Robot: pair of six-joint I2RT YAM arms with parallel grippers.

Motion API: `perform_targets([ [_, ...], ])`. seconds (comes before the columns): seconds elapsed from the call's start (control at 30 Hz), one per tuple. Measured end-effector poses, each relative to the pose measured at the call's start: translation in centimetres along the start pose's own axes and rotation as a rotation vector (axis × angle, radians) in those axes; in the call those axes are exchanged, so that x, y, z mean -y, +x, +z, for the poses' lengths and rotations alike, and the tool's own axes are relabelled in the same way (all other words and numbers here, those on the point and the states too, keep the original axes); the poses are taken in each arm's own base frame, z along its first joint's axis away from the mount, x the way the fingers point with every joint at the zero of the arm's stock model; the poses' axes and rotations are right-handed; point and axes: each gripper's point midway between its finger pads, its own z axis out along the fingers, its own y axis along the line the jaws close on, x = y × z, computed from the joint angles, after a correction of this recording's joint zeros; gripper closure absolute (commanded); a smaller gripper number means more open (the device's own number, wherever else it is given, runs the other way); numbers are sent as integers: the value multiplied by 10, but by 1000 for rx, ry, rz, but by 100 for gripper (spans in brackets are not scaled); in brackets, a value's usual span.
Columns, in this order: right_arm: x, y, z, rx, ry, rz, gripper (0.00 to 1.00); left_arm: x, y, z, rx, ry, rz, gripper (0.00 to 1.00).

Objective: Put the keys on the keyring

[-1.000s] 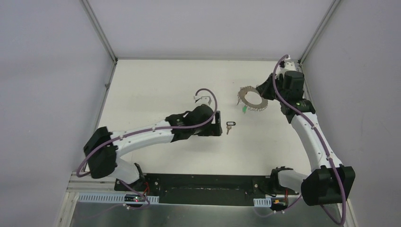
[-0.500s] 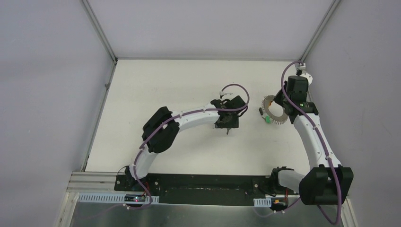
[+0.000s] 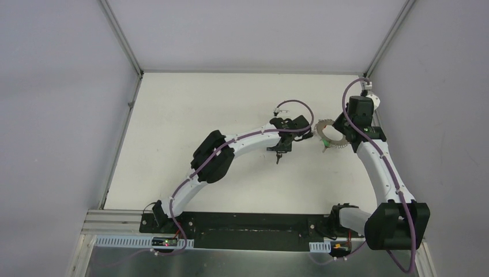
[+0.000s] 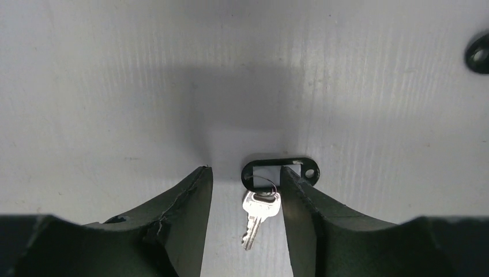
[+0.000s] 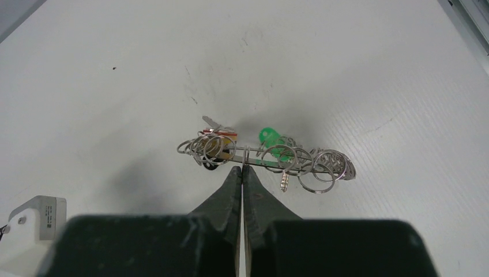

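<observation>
A silver key with a black oblong tag point(image 4: 271, 174) lies flat on the white table. My left gripper point(image 4: 246, 176) is open and low over it, one finger on each side; the right finger covers part of the tag. The key also shows in the top view point(image 3: 279, 156) under my left gripper point(image 3: 281, 149). My right gripper point(image 5: 241, 169) is shut on one small loop of the grey keyring point(image 5: 271, 157) and holds it edge-on above the table. A green-tagged key point(image 5: 271, 141) hangs on the ring. The ring also shows in the top view point(image 3: 330, 136) beside my right gripper point(image 3: 336, 131).
An orange or red tagged key point(image 5: 218, 145) hangs among the loops at the ring's left end. A black key tag hanging from the keyring shows at the far right of the left wrist view. Grey walls and metal rails point(image 3: 124, 40) bound the table.
My left arm has stretched right and forward and come down over the black-tagged key. My right gripper has carried the keyring right and back, and lowered it a little, still above the table.
</observation>
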Motion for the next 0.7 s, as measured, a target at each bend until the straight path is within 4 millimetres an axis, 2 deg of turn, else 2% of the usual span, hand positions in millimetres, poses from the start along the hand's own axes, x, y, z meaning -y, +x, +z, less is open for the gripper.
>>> perform_targets([
  [0.13,-1,5,1,-14,-8,2,100,-4,2,7,2,-28,27,54],
  [0.4,-5,6,-2,-22,-36,8,100,-6,6,8,-2,-33,32,69],
  [0.7,-12,7,-6,-33,-76,13,100,-38,28,-8,-25,-86,75,75],
])
